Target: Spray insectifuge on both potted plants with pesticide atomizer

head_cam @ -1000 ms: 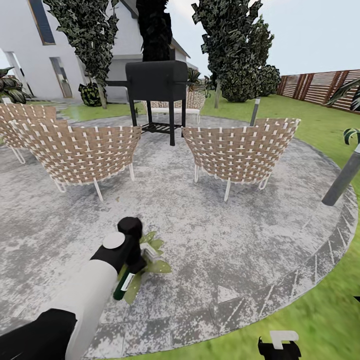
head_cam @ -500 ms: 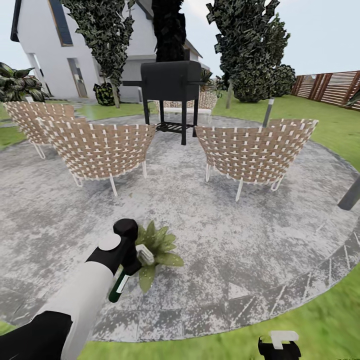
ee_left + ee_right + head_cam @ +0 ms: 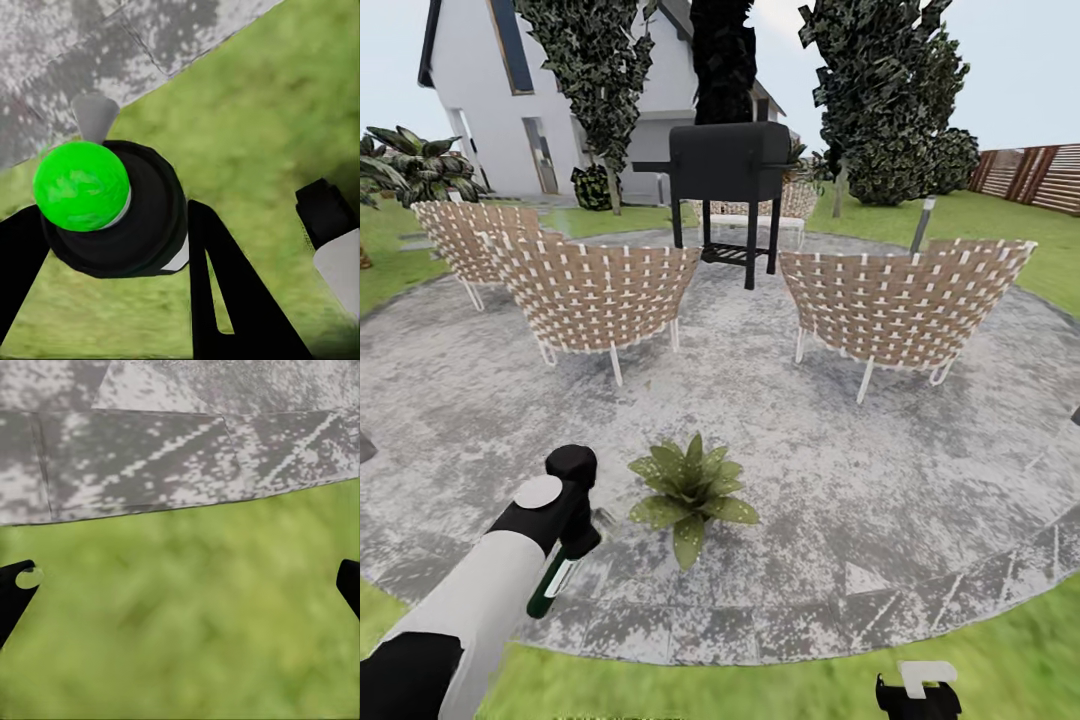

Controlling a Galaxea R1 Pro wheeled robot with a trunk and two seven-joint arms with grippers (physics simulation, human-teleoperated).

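Round grey stone patio (image 3: 920, 480), lawn (image 3: 760, 690) ringing it, woven chairs (image 3: 600, 295) and a black grill (image 3: 728, 165) beyond.

We are holding the pesticide atomizer (image 3: 552, 582) in the left gripper (image 3: 582, 520): in the left wrist view the jaws are standing close against the bottle's dark body (image 3: 112, 217), its bright green end facing the lens. The right gripper (image 3: 180, 577) is hanging low over the lawn, jaws spread wide, nothing between them.

We are judging the bottle light, rigid and smooth-sided, so likely to twist in the grip; taking it around the mid-body, as here, seems soundest, leaving the trigger head free.

One potted plant (image 3: 690, 487) is sitting on the patio just beside the left gripper, apart from it. We are seeing only one rosette here.

The head view is giving the plant's position relative to the bottle; the left wrist view is giving the grip itself but no plant, only grass and the patio edge (image 3: 150, 45). The nozzle's aim we cannot tell.
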